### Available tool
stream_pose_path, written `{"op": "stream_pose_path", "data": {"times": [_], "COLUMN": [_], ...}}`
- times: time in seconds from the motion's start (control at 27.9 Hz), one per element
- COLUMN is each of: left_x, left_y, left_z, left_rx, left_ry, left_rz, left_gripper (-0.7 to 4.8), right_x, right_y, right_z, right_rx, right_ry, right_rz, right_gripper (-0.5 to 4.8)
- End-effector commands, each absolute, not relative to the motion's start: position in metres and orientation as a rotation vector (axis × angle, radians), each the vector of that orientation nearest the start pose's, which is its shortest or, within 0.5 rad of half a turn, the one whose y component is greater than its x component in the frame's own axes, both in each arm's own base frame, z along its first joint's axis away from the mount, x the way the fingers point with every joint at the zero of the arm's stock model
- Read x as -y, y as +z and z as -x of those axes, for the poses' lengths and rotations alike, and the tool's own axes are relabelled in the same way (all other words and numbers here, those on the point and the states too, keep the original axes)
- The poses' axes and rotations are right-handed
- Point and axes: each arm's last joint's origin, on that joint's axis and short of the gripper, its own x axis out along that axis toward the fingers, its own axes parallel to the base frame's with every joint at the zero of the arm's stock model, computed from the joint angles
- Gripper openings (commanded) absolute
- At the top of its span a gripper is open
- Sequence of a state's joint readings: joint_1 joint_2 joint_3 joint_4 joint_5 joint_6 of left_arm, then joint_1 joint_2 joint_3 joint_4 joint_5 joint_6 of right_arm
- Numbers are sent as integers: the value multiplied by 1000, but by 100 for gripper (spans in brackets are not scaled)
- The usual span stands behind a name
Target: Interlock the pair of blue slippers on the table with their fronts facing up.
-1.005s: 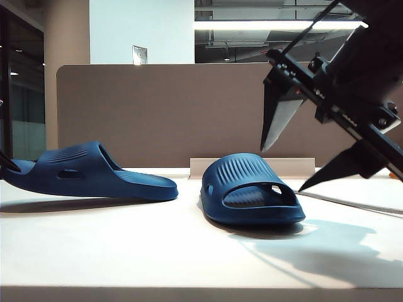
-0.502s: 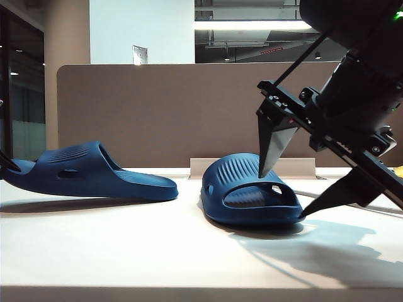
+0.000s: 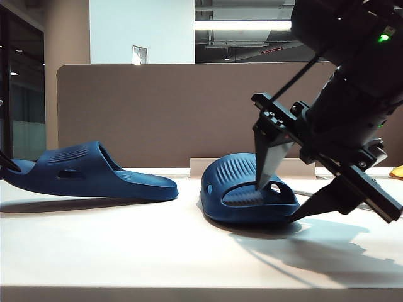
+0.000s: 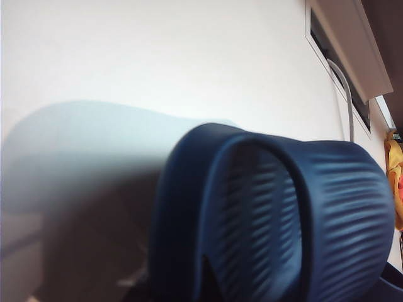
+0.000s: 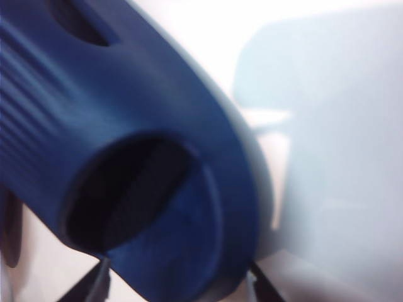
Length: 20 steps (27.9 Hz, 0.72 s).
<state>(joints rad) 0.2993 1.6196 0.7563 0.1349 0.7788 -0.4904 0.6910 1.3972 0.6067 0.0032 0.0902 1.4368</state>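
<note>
The pale bench (image 3: 126, 245) carried both blue slippers well apart. The left slipper (image 3: 88, 171) lay side-on, its toe end at the left pincer (image 3: 5, 165), barely visible at the edge; its grip could not be seen. The right slipper (image 3: 252, 189) sat between the wide-spread fingers of the right pincer (image 3: 277, 202), one fingertip (image 3: 263, 179) over the strap.
</note>
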Motion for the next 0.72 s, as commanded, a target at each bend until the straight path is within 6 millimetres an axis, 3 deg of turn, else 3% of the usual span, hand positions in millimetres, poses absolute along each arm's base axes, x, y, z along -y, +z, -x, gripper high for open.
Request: {"op": "stream_pose_path", "data": {"times": [0.04,0.72], "left_x": [-70,-70], "left_y": [164,165], "left_z": [-297,-297], "left_rx": [-725,-720], "left_ry": [-316,-318], "left_rz": [835,832], "left_gripper": [-6,-6], "right_x": [-164,-166], "right_y": [165,151], "right_z": [-202,-206], "right_rx": [-952,-950], "right_ry": [-47,-117], "right_rz": [-1048,-1042], "right_gripper": [274,268]}}
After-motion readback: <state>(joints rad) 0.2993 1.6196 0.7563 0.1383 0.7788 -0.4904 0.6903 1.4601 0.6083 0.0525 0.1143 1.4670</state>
